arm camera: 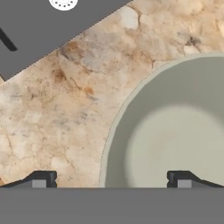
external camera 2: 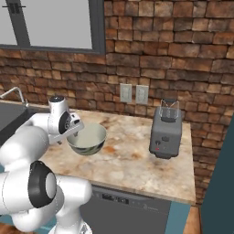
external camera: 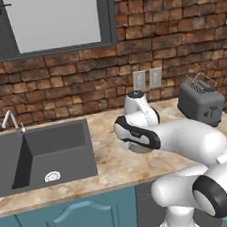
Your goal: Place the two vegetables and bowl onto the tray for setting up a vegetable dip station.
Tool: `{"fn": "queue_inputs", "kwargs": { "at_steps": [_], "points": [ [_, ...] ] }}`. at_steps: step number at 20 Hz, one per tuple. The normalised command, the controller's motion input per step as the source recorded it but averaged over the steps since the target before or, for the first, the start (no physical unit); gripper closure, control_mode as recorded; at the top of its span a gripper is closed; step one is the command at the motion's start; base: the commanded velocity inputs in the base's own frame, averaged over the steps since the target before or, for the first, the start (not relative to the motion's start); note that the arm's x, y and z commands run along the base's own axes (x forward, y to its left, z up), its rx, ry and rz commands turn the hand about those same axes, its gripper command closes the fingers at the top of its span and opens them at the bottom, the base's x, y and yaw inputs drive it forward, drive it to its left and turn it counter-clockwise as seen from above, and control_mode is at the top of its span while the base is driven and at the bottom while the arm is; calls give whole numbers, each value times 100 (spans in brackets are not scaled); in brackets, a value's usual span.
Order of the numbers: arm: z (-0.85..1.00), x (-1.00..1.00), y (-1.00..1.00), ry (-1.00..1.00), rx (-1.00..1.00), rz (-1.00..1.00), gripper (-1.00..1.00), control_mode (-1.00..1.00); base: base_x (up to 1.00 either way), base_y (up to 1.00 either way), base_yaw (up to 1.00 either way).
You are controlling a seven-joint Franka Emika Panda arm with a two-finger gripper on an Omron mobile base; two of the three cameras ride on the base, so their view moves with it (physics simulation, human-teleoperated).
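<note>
The bowl (external camera 2: pixel 87 139) is round and pale grey-green with a light rim, and it stands on the marble counter (external camera 2: pixel 132 160) left of the toaster. My gripper (external camera 2: pixel 73 134) hangs over the bowl's left rim, pointing down. In the hand view the gripper (arm camera: pixel 111 180) is open, one fingertip (arm camera: pixel 43 179) over bare counter and the other over the bowl's inside (arm camera: pixel 175 131), with the rim between them. Nothing is held. The two vegetables and the tray are out of view.
A dark grey sink (external camera: pixel 40 154) with a faucet (external camera: pixel 9 120) lies left of the bowl. A grey toaster (external camera 2: pixel 166 130) stands at the right against the brick wall, to the right of two wall outlets (external camera 2: pixel 134 93). The counter's front edge (external camera 2: pixel 137 194) runs close to the base.
</note>
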Motion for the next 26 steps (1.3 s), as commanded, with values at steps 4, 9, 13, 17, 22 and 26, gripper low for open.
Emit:
{"fn": "queue_inputs", "kwargs": {
  "at_steps": [4,9,13,17,22,26],
  "points": [
    [-17,0,0,0,0,0,-100,-100,0,0,0],
    [-12,0,0,1,0,0,-100,-100,0,0,0],
    [-10,0,0,3,0,0,-100,-100,0,0,0],
    [-9,0,0,3,0,0,-100,-100,0,0,0],
    [-8,3,2,2,0,0,100,-100,0,0,0],
    [-1,5,9,1,0,0,100,-100,0,0,0]
  ]
}}
